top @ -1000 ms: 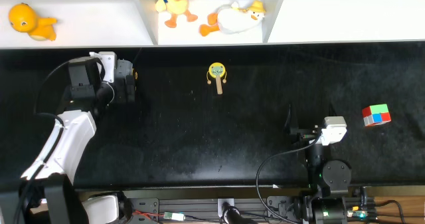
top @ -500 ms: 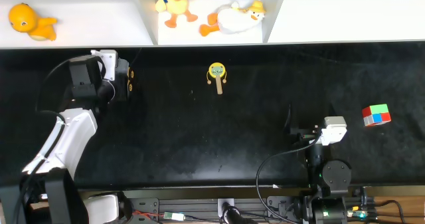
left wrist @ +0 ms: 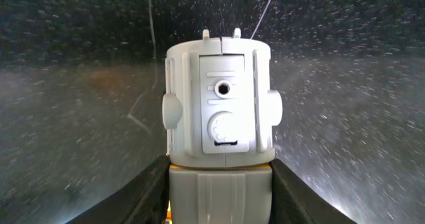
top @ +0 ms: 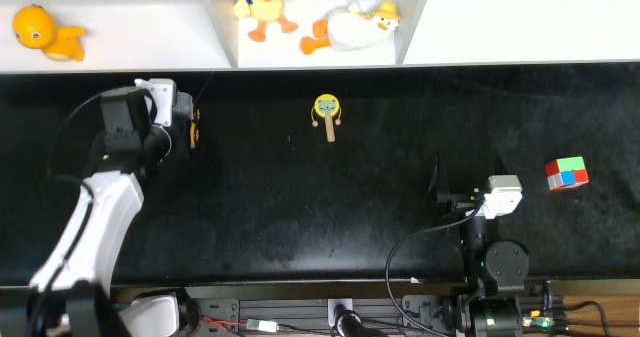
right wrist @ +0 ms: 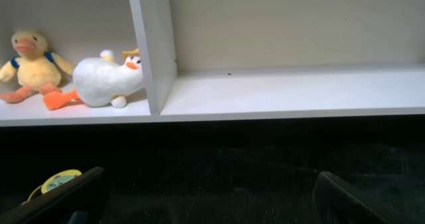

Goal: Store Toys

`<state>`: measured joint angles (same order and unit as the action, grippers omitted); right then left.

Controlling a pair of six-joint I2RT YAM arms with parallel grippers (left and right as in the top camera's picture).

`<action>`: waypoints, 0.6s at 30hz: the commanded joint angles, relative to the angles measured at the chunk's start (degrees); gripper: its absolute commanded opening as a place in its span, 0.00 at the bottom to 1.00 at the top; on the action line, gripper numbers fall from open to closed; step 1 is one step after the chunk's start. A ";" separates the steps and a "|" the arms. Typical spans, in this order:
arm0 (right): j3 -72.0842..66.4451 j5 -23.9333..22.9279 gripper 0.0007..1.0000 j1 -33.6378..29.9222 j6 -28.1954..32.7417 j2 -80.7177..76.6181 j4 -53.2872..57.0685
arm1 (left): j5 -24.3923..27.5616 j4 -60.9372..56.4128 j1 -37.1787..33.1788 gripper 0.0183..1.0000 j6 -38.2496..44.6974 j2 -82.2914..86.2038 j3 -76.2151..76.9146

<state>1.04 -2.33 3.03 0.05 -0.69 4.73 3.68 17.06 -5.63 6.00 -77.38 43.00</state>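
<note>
Black cloth [top: 300, 217] covers the table in the view from above, and a white shelf [top: 222, 27] runs along the far side. An orange duck [top: 45, 32] sits in the left box of the shelf. A yellow duck [top: 265, 2] and a white duck [top: 350, 27] share the middle box. A small yellow toy [top: 327, 114] on a stick lies on the cloth near the middle, and a coloured cube [top: 566, 173] lies far off to the right. The left gripper [top: 188, 127] is up close to the shelf, in front of the left box. The right gripper [top: 437, 182] is down on the right side, apart from both loose toys. In the left wrist view, a grey and yellow toy is held between the left gripper's fingers [left wrist: 139, 197]. They squeeze only its bottom part from both sides, and the cloth is under it. In the right wrist view, the right gripper's fingers [right wrist: 73, 197] are far apart with nothing between them. That gripper faces the shelf, with the two ducks off to one side. I think the toy is about to go into the shelf, and that could go wrong. The grip is low and most of the toy sticks out past the fingers, so a quick swing could make it tip or slip out. It could also bump the edge of the shelf, or push the orange duck if it goes in too near it.
</note>
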 commanded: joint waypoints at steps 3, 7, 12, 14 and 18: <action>-0.76 0.37 0.99 -0.15 0.15 0.46 -0.28 | -0.13 1.33 0.13 0.30 -0.04 9.79 -0.15; -0.76 0.37 1.00 -0.15 0.15 0.48 -0.28 | 0.59 1.99 0.13 0.30 -0.24 10.67 1.64; -0.76 0.39 1.00 -0.15 0.15 0.46 -0.28 | 0.74 1.99 0.13 0.29 -0.20 5.57 8.48; -0.76 0.37 1.00 -0.15 0.15 0.46 -0.28 | 1.29 2.47 0.13 0.29 -0.09 2.23 12.09; -0.76 0.37 0.99 -0.15 0.15 0.46 -0.28 | 2.32 4.68 0.15 0.27 0.00 -6.36 21.09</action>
<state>1.04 -2.31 3.03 0.05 -0.69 4.69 4.49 21.10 -5.63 5.98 -79.44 58.33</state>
